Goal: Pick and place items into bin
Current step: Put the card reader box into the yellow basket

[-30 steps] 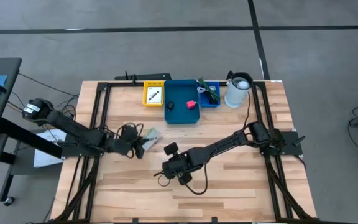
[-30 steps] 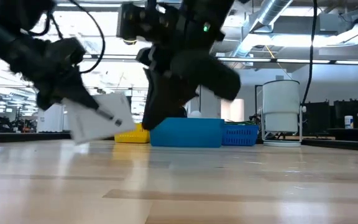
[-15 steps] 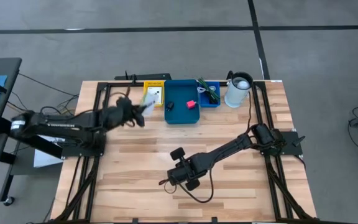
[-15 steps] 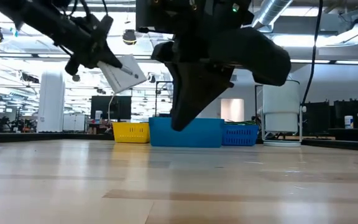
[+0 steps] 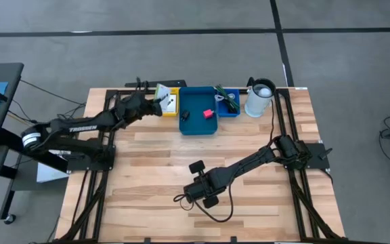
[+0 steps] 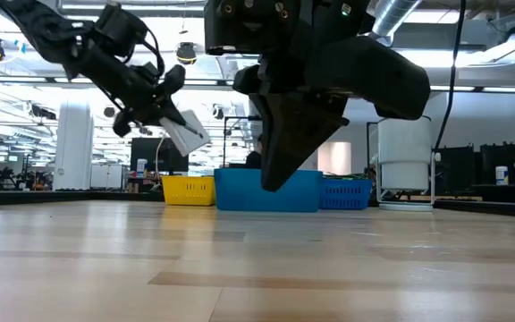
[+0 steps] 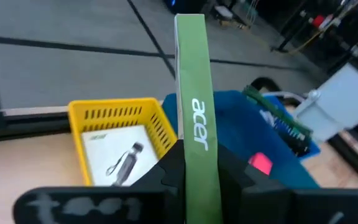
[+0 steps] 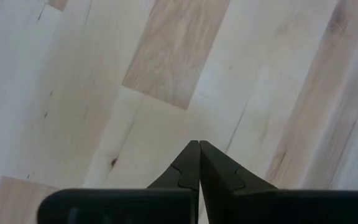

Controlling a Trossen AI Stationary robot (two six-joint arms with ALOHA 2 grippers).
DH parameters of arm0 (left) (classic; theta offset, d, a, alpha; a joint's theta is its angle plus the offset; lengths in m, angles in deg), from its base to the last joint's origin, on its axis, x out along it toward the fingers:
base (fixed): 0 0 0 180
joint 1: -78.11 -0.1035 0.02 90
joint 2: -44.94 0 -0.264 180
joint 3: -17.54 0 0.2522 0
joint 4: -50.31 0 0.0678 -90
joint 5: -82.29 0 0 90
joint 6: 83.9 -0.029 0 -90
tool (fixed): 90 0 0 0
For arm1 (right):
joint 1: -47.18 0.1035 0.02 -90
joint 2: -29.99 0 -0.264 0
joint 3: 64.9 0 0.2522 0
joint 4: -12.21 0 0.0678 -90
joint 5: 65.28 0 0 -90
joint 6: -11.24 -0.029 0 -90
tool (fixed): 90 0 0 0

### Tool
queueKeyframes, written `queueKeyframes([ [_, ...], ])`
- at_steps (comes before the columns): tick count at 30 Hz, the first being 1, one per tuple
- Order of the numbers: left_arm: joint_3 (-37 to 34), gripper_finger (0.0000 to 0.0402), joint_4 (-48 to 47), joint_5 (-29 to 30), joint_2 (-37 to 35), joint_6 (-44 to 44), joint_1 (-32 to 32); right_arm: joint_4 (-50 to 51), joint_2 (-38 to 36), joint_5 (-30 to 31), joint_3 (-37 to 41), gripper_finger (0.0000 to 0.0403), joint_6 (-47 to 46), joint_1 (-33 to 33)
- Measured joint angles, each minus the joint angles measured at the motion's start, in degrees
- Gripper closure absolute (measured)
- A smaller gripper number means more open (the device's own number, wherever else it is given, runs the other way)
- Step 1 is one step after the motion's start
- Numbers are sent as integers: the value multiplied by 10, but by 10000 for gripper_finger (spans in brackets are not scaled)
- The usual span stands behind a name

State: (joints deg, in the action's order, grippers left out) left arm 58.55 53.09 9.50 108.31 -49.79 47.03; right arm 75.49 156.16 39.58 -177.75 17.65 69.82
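Observation:
My left gripper (image 5: 153, 103) is shut on a flat white card (image 6: 184, 132) whose green edge reads "acer" (image 7: 197, 124). It holds the card in the air at the table's far left, over the yellow bin (image 5: 168, 103), where another white printed card (image 7: 114, 155) lies. The larger blue bin (image 5: 198, 122) beside it holds a pink-red block (image 5: 208, 113) and a black piece (image 5: 185, 115). A green stringy piece (image 5: 225, 97) lies in the small blue basket (image 5: 229, 107). My right gripper (image 8: 199, 146) is shut, holding nothing, and points down above the table's near middle. My left gripper pinches the card's near end (image 7: 199, 163) between its two fingers, one on each flat face. The fingers slant a little downward from the table's left side toward the bins. The card is lifted clear, sticks out beyond the fingertips and stands on edge over the yellow bin.
A white cylinder (image 5: 259, 98) stands at the far right, beside the small blue basket. Black frame rails (image 5: 107, 135) run along both table sides. Bare wood (image 5: 181, 152) lies between the bins and my right arm.
My left gripper has swung from the table's left middle toward the far edge and risen, rolling as it went. It carried the card clear of the table to above the yellow bin. My right gripper has drifted slightly toward the near edge and stayed shut.

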Motion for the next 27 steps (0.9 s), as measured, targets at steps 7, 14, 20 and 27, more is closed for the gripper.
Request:
queueKeyframes([
  [7,35,372,38,-14,88,17,-32,0,0,0,0,403,-19,3],
  [14,96,365,36,-16,166,-2,-32,11,-1,0,0,403,-39,10],
  [20,116,364,33,-5,193,-4,-34,32,-1,2,0,403,-67,22],
  [27,116,363,-22,12,193,-6,-35,42,-1,2,-1,403,-84,38],
])
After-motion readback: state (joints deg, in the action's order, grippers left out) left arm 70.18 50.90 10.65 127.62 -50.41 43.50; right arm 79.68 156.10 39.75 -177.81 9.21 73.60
